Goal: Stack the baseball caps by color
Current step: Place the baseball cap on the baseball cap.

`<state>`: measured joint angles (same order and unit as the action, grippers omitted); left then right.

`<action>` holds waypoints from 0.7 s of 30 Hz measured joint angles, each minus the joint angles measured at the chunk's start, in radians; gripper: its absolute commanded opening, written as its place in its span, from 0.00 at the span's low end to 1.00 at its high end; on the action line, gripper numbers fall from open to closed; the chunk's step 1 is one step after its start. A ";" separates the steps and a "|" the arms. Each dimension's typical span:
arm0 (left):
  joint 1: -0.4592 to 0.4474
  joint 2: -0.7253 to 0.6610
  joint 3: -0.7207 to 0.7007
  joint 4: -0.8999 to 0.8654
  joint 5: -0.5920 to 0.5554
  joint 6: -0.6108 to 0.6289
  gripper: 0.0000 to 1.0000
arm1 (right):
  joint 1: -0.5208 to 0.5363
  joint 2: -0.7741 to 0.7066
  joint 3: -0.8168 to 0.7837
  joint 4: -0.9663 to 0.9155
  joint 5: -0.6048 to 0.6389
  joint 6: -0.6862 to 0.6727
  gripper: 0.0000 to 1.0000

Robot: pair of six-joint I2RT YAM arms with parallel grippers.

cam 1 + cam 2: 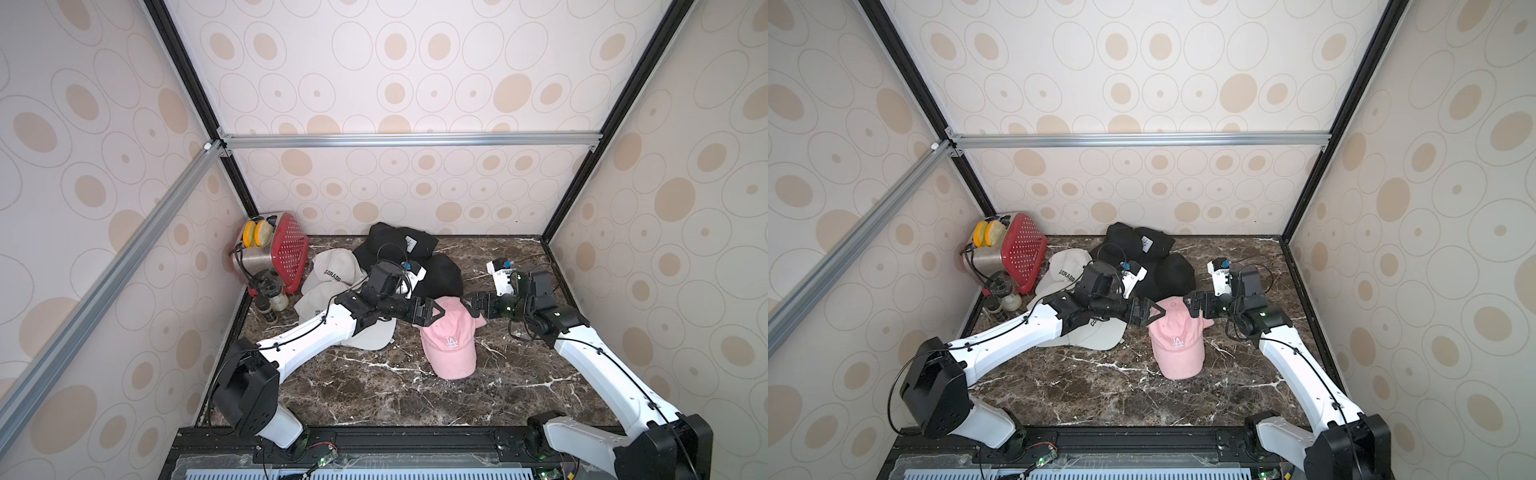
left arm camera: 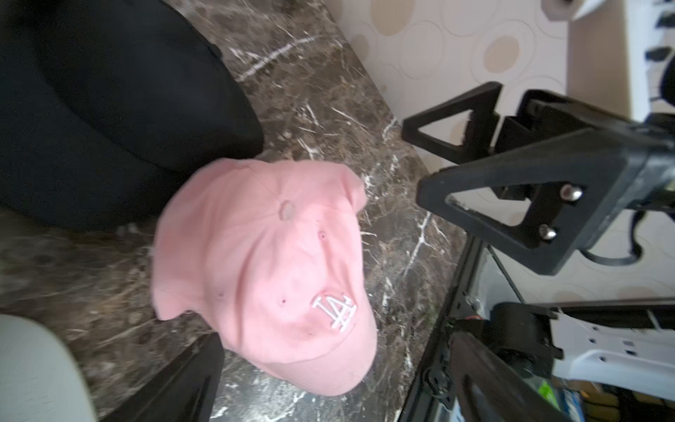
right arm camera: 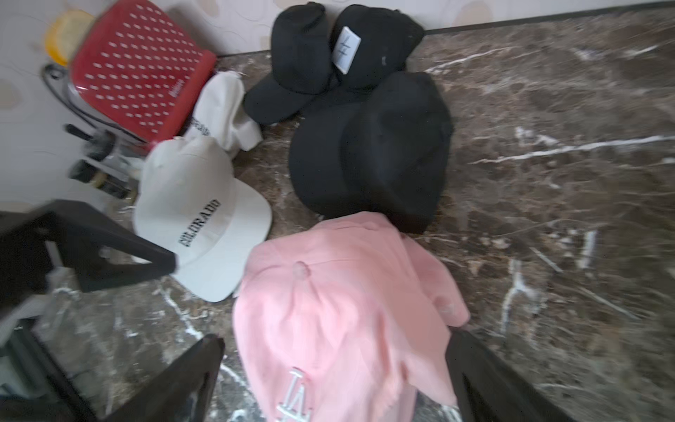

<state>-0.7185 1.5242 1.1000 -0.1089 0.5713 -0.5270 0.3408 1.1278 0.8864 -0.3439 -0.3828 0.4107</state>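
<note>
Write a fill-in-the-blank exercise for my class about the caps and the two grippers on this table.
1. The cap with the white LA logo is ____ in colour.
2. The white caps carry the word ____ in black letters.
3. The left gripper and the right gripper hold nothing; the jaws of both are ____.
4. The white square patch sits on a ____ cap.

Missing words: pink; COLORADO; open; black.

White-shelled arms [image 1: 316,336] with black joints and thin black cables [image 1: 390,244] carry a black, triangular-fingered left gripper [image 1: 437,311] and right gripper [image 1: 469,308].
</note>
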 measured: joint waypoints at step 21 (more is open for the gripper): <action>0.006 0.244 -0.030 0.227 0.028 -0.033 0.99 | -0.063 0.278 -0.058 0.204 -0.139 0.174 0.98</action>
<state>-0.7128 1.7679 1.0698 0.1184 0.5991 -0.5598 0.2783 1.4055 0.8284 -0.1398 -0.5217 0.5842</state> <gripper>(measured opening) 0.991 0.988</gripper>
